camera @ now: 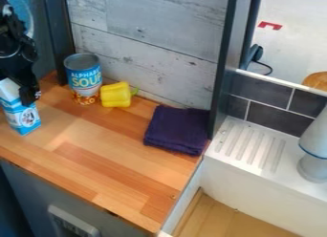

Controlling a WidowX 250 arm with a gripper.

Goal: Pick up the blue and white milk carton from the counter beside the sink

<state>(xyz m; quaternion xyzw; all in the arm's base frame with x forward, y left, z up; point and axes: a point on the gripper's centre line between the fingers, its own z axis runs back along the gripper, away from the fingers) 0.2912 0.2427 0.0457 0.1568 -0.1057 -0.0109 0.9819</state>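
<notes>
Camera view, with a clock face centred on the wooden tabletop and twelve at the plank wall: a folded dark cloth is laid at two o'clock. At ten, a blue-and-white carton is met near its top by the black claw; whether the claw is clamped or apart cannot be told. The approach is judged done, with carton and claw yet to be separated; whether any carry is finished or still due cannot be judged. Farther off, at twelve, a yellow pepper is set just beside a blue-labelled can, both untouched by the claw.
</notes>
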